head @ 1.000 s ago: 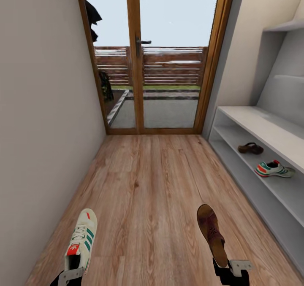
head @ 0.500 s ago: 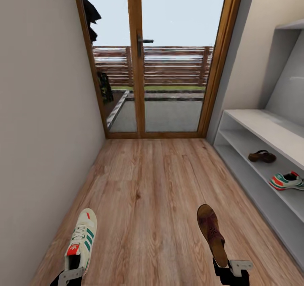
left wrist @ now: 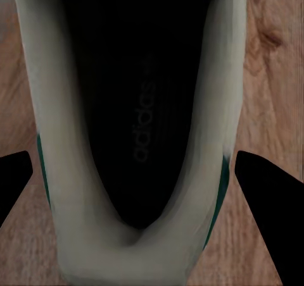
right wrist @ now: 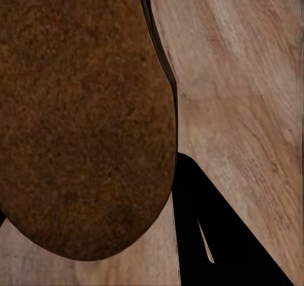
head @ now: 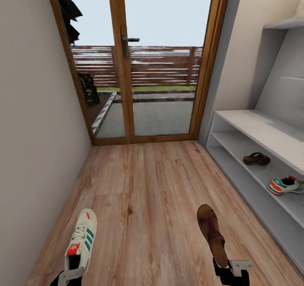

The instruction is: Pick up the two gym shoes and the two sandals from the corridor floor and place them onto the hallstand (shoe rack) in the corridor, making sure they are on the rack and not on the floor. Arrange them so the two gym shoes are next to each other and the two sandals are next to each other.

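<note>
We carry one gym shoe (head: 81, 240) in the left gripper (head: 67, 275) and one sandal (head: 212, 234) in the right gripper (head: 230, 271), jaws closed on both. Turning toward the hallstand (head: 253, 128), either may slip onto the corridor floor (head: 147, 193) or knock the shelved sandal (head: 256, 159).

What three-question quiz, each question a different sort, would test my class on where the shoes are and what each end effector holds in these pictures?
1. True or false: a sandal and a gym shoe already lie on the same shelf of the hallstand.
2. Multiple choice: the left end effector holds A) a sandal, B) a gym shoe, C) nothing.
3. Fill in: the right end effector carries a brown ____ above the corridor floor.

Key
1. True: both lie on the open shelf just under the bench top.
2. B: the held gym shoe points toward the glass door.
3. Sandal: the held sandal, gripped at one end.
</note>
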